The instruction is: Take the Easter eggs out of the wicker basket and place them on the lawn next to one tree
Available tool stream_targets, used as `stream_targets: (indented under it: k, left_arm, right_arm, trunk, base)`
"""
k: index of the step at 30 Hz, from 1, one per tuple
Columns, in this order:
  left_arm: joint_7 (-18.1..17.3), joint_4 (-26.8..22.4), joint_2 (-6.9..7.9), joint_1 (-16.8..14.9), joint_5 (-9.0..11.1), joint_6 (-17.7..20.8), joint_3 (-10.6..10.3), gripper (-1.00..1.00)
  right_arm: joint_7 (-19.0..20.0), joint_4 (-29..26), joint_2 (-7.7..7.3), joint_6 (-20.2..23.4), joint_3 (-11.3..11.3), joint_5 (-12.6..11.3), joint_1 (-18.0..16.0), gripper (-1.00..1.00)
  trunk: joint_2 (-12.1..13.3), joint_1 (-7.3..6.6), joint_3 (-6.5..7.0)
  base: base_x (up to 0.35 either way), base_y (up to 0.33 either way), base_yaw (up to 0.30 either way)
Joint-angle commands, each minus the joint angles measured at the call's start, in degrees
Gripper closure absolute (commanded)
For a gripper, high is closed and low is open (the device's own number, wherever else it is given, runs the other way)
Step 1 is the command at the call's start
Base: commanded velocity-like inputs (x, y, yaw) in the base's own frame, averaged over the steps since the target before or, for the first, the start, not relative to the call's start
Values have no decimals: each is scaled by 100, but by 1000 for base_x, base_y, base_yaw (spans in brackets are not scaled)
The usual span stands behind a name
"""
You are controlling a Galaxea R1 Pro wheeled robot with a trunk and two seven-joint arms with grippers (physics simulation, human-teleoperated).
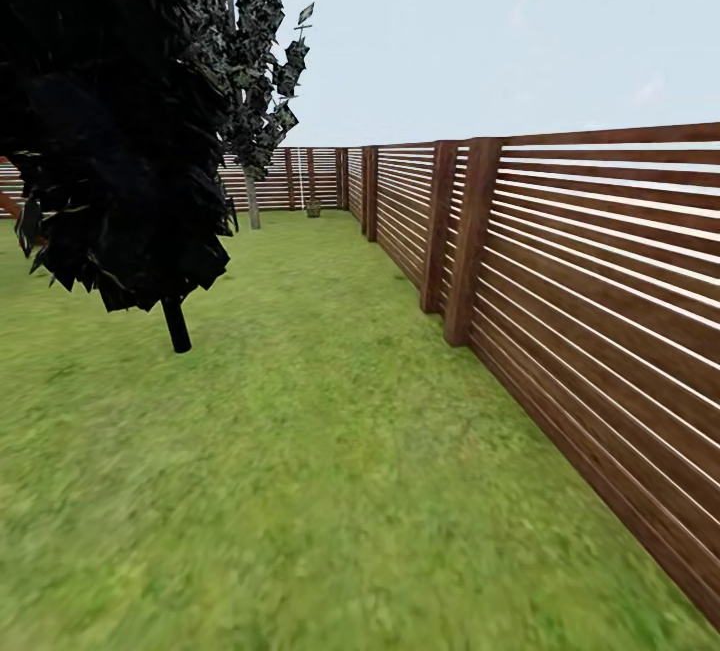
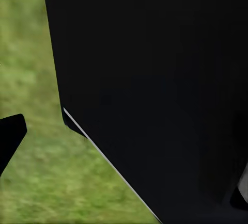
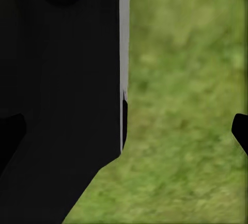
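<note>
Both grippers' fingertips [image 3: 240, 128] barely visible, cut off over lawn [image 1: 300, 491].

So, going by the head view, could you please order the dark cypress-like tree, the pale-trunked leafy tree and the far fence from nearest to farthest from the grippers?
1. Dark cypress-like tree: close, on the left.
2. Pale-trunked leafy tree: farther back, left of centre.
3. Far fence: at the very back.

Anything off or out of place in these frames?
Nothing damaged or spilled. The lawn is plain grass, the slatted fence stands straight, and a dark tree stands on the left. A small object sits by the far fence, too distant to identify. Both wrist views show grass past dark robot parts.
</note>
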Motion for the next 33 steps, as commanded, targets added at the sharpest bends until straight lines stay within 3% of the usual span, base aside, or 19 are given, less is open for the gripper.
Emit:
stream_targets:
  k: [1, 10, 33]
  left_arm:
    - [-1, -10, 0, 4, -2, -5, -2, -100]
    - [-1, -10, 0, 4, 1, -8, -4, -100]
    - [-1, -11, 0, 4, 7, -6, 4, -100]
  right_arm:
    - [0, 2, -1, -3, 2, 2, -1, -100]
    - [0, 3, -1, 3, -4, -4, -1, -100]
    - [-3, 3, -1, -3, -3, -2, -1, -100]
  trunk:
    - [-2, 1, -3]
    - [-2, 1, -3]
    - [-2, 1, -3]
  base:
    - [62, 0, 0]
    - [77, 0, 0]
    - [327, -15, 0]
